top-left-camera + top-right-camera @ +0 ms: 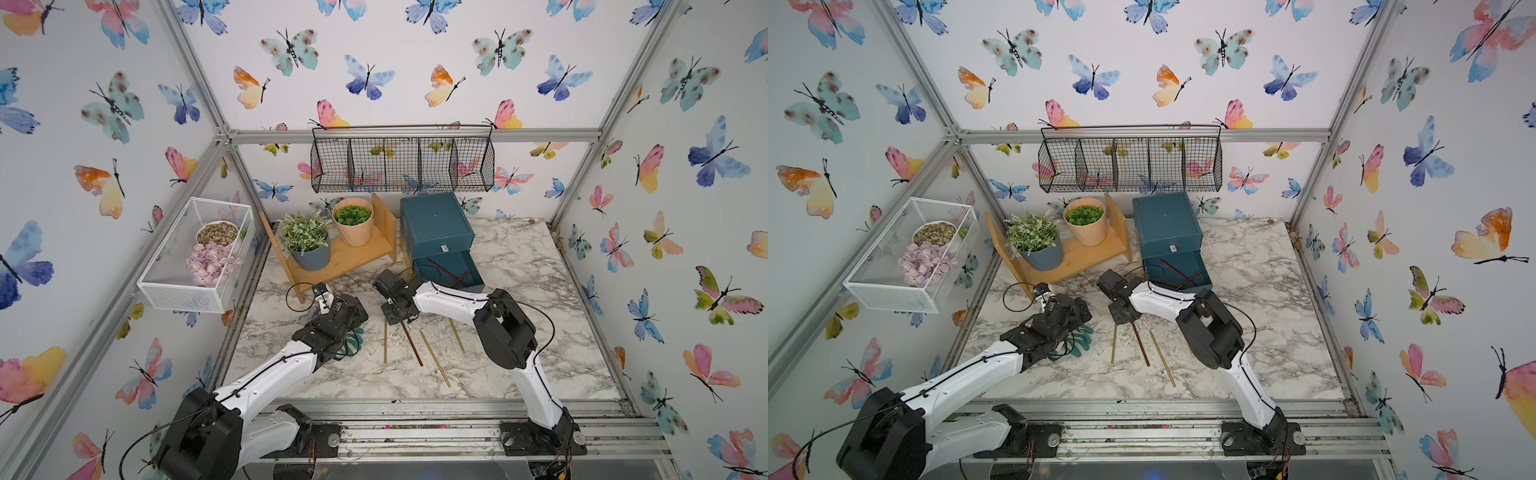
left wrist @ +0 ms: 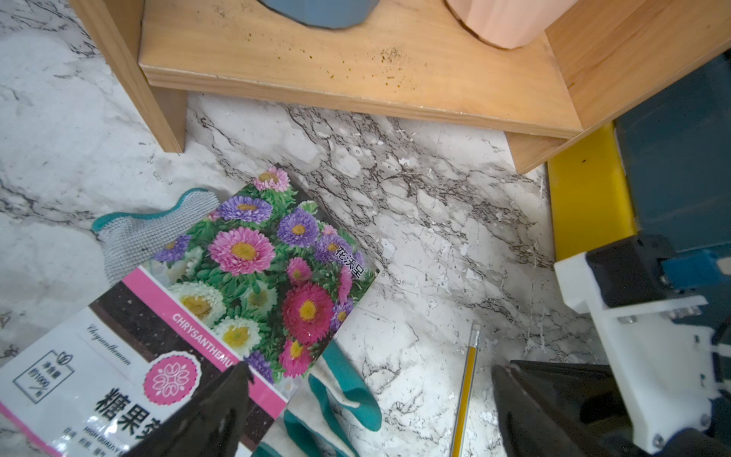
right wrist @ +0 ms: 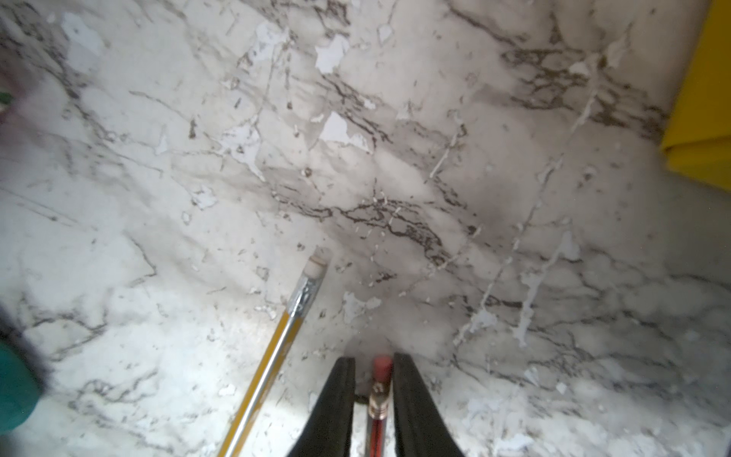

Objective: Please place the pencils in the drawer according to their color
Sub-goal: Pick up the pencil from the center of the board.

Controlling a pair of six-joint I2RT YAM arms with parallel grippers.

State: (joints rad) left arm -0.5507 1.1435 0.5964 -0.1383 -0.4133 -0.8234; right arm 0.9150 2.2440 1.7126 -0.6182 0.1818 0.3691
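Right hand point(image 3: 373, 359) straddles the eraser end of the reddish-brown pencil point(image 1: 412, 344) on the counter point(image 1: 540, 270), jaws narrowed but not yet pinching, while the left hand point(image 2: 374, 374) hangs spread wide; the open drawer point(image 1: 461, 261) holds a couple of red pencils point(image 1: 440, 269), so this one and three gold-tan pencils point(image 1: 435, 358) remain.

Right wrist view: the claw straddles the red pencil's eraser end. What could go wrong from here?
The right claw sits at the very end of the red pencil; lifted, it may swing or slip. The gold pencil lies close and could get nudged. The open drawer holds crooked pencils, which may block another.
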